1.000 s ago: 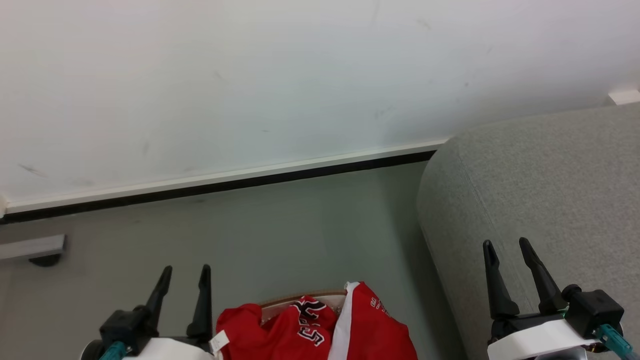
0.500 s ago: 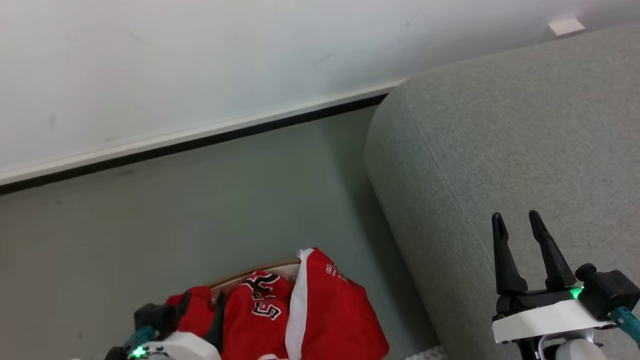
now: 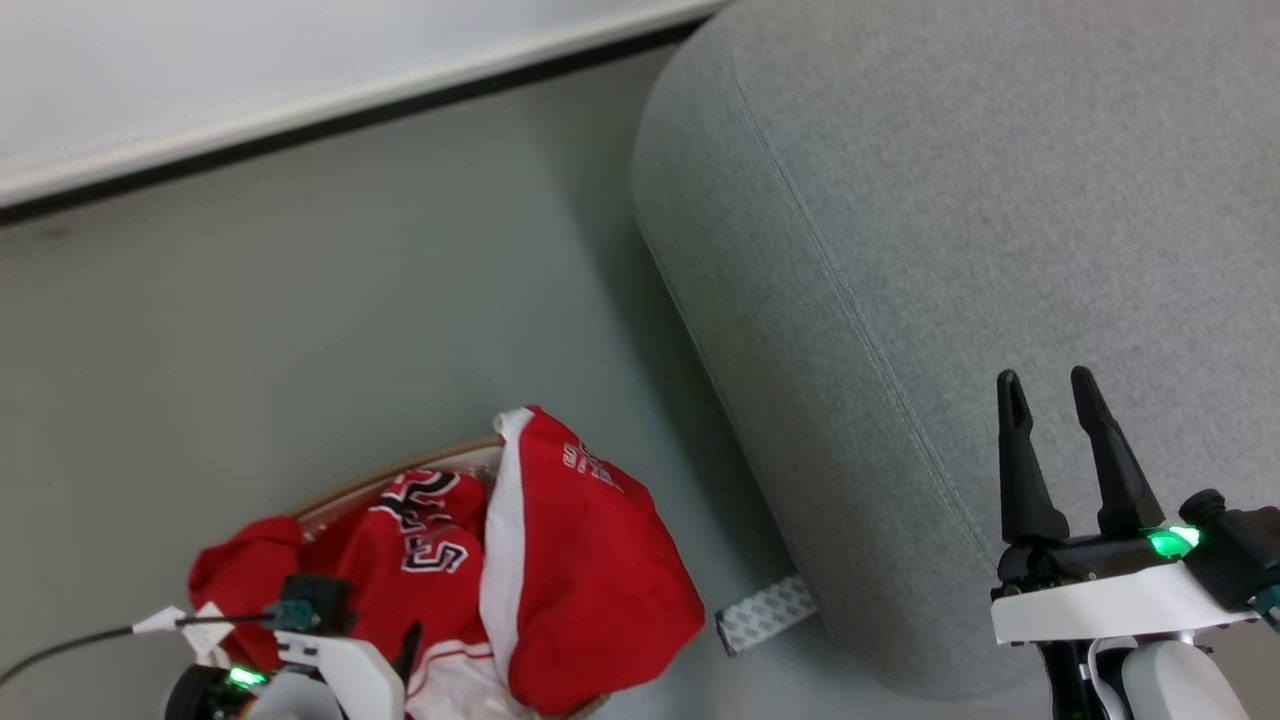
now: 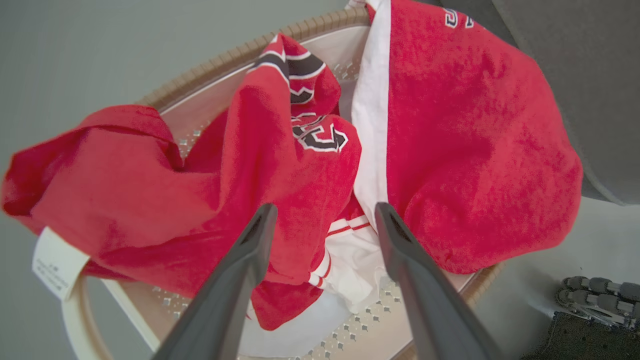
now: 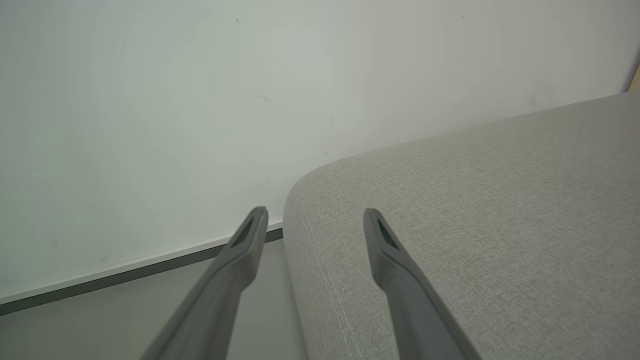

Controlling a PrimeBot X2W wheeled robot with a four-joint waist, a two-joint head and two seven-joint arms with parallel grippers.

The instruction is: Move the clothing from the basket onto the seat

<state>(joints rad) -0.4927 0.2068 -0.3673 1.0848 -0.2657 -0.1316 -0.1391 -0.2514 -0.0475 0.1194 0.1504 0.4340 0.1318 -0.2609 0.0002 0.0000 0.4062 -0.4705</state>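
Left fingers (image 4: 240, 270) stood spread wide apart with nothing between them, pointing down into the basket (image 4: 200, 75); whether their tips touched the cloth could not be told. The clothing (image 4: 450, 125) lay heaped inside, red with a broad white band and black-and-white lettering. One fold spilled over the tan rim on the side nearer the seat, and another fold with a small white tag (image 4: 55, 262) hung over the opposite rim. In the head view the basket (image 3: 400, 478) sat on the grey-green floor (image 3: 350, 250), near the rounded end of the seat (image 3: 950, 200) but apart from it. Right fingers (image 3: 1018, 470) were likewise apart and empty, held roughly level above the grey woven seat cushion. In the right wrist view they (image 5: 237, 265) pointed toward the pale wall (image 5: 200, 100).
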